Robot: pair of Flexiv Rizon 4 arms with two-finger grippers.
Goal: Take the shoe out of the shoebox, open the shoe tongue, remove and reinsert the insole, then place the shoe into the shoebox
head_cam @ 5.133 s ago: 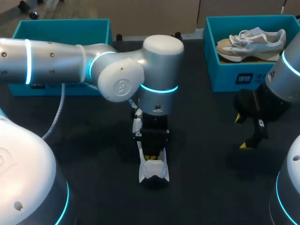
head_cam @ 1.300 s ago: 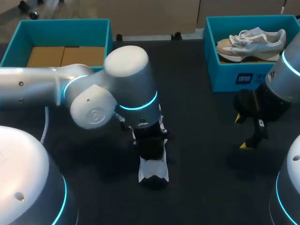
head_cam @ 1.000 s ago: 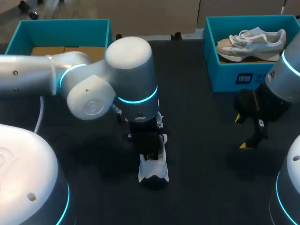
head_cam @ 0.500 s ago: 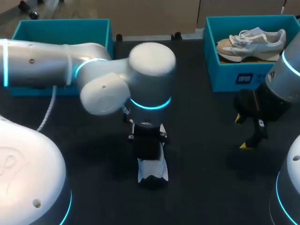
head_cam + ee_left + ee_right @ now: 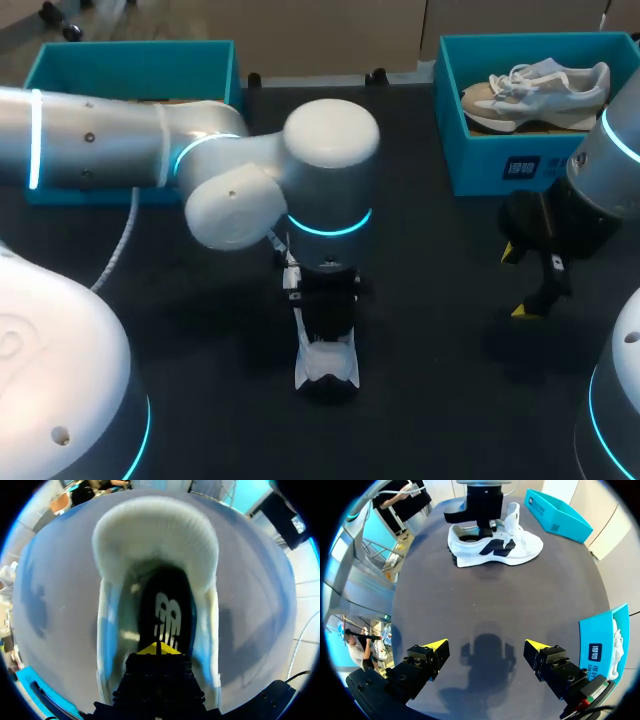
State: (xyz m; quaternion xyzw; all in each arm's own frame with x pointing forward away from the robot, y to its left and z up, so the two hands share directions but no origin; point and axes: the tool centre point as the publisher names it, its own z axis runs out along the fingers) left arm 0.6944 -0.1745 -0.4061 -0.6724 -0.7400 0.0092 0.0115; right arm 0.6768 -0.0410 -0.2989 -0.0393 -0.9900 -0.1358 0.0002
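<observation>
A white shoe [image 5: 325,366] with a dark side logo [image 5: 492,547] stands on the black table near the middle, heel toward me. My left arm comes across from the left, and its gripper [image 5: 325,330] points straight down into the shoe's opening. In the left wrist view the left gripper [image 5: 159,649] is shut, its yellow tips together on the dark insole [image 5: 165,612] inside the shoe, ringed by the padded collar [image 5: 155,527]. My right gripper [image 5: 486,645] hangs open over bare table at the right [image 5: 535,285], well apart from the shoe.
A teal shoebox [image 5: 480,150] at the back right holds a second, grey-and-white shoe [image 5: 535,85]. Another teal box [image 5: 130,60] stands at the back left, partly behind my left arm. Bare black table lies between the shoe and my right gripper.
My left arm's upper links have swung to the right above the shoe, while its gripper stays down inside the opening. The shoe has barely shifted. The right arm has not moved.
</observation>
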